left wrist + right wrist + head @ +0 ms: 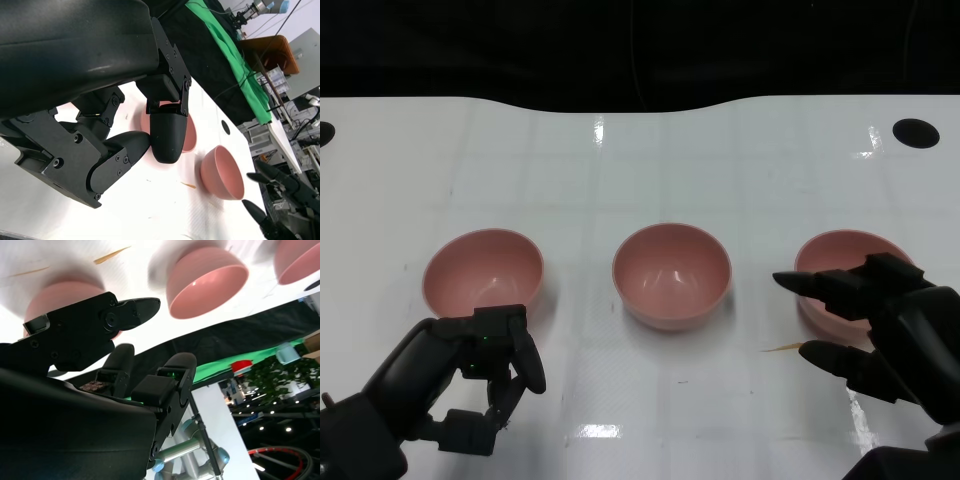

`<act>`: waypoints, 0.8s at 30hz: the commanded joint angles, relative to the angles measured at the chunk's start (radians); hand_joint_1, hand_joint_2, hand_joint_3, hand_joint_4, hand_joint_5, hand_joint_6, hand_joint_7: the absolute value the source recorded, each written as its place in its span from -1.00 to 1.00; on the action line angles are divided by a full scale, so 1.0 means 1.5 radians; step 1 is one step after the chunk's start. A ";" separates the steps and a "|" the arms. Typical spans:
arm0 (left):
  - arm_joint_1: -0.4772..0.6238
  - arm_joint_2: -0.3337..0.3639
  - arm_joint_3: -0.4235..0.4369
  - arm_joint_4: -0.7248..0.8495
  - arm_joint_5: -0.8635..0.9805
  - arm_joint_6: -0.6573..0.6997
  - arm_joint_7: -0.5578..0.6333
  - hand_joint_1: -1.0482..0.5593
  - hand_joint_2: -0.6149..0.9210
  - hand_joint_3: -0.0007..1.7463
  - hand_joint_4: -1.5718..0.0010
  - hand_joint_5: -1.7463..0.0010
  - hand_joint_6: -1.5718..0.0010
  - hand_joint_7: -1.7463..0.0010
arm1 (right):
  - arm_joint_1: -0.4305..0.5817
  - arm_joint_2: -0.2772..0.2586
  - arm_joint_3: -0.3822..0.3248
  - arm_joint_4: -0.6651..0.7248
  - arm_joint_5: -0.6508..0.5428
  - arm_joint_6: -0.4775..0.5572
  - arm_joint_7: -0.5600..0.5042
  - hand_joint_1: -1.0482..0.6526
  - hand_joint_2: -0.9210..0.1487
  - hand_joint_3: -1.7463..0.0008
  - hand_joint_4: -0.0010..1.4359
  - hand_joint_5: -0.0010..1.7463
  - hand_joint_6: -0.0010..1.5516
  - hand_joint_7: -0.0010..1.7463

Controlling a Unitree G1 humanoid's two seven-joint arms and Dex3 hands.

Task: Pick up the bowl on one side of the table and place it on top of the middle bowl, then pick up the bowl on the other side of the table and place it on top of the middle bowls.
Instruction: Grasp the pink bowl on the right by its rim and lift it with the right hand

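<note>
Three pink bowls stand in a row on the white table (640, 160): the left bowl (483, 268), the middle bowl (671, 272) and the right bowl (832, 262). My left hand (490, 372) hovers just in front of the left bowl, its fingers curled in on nothing. My right hand (868, 318) reaches over the near rim of the right bowl with fingers spread, holding nothing. The left wrist view shows the left hand (150, 137), the middle bowl (189, 136) behind its fingers and the right bowl (222, 172). In the right wrist view, the right bowl (57, 296) lies behind the right hand (100, 322).
A thin orange sliver (784, 348) lies on the table between the middle and right bowls. Black round holes (916, 131) mark the far table corners. Past the far edge is dark. The table is otherwise bare between the bowls and in front of the middle bowl.
</note>
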 commanded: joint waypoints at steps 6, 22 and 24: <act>0.011 0.014 0.003 -0.025 0.003 0.007 0.002 0.12 0.29 0.59 -0.14 -0.97 -0.05 -0.73 | 0.012 -0.009 -0.004 -0.053 -0.039 0.085 0.019 -0.36 -0.76 1.00 -0.75 -0.15 -0.42 -0.97; -0.004 0.012 0.006 -0.004 0.007 -0.005 0.002 0.07 0.28 0.64 -0.12 -0.99 -0.01 -0.74 | -0.009 -0.010 0.036 -0.081 -0.139 0.259 0.096 -0.47 -0.77 1.00 -0.91 -0.21 -0.55 -0.99; -0.007 0.012 0.006 0.001 0.006 -0.010 0.001 0.07 0.28 0.64 -0.11 -0.99 -0.01 -0.74 | -0.018 -0.013 0.044 -0.070 -0.151 0.271 0.097 -0.47 -0.77 1.00 -0.91 -0.22 -0.55 -0.99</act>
